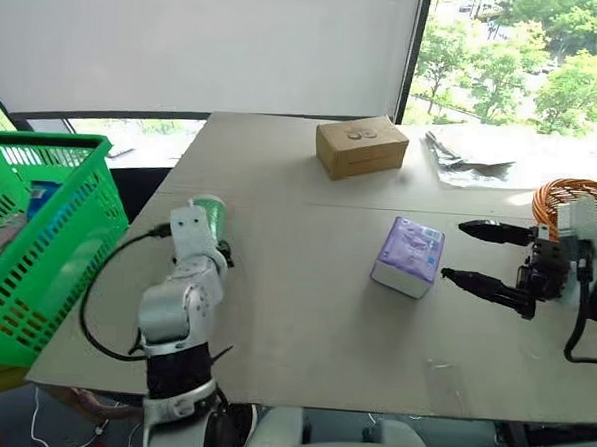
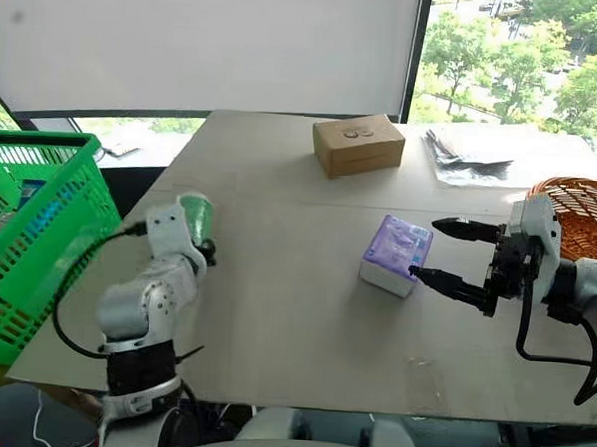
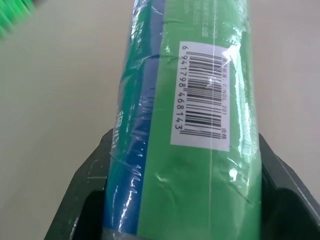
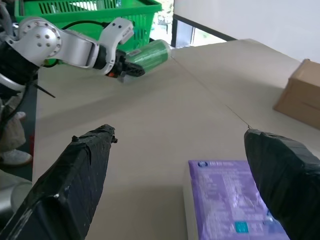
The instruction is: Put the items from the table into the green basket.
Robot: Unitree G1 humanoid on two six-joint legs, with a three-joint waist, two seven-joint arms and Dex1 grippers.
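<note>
I've got the green-blue cylindrical plastic-wrapped roll [image 1: 210, 217] clamped btw the left gripper [image 3: 182, 200] fingers, lifted at left-centre of the frame over the grey matte desk [image 1: 304, 314]. Wrist cam shows the black fingers [image 3: 82, 192] pressed on both sides of the roll, barcode label facing the lens; the roll's long axis runs straight out along the fingers, away from the wrist.

The relation that counts: the bright green slotted plastic basket [image 1: 47, 240] sits at far left of frame, off the desk's left edge, just beside the left arm. So roll goes left, and I judge the left arm does it, not the right.

The right gripper [image 2: 455, 257] fingers are spread wide, nothing held, w/ the purple-and-white soft tissue pack [image 2: 395, 253] lying flat at frame centre-right, just off the fingertips [image 2: 424, 273]. Right arm's nearer that one.
</note>
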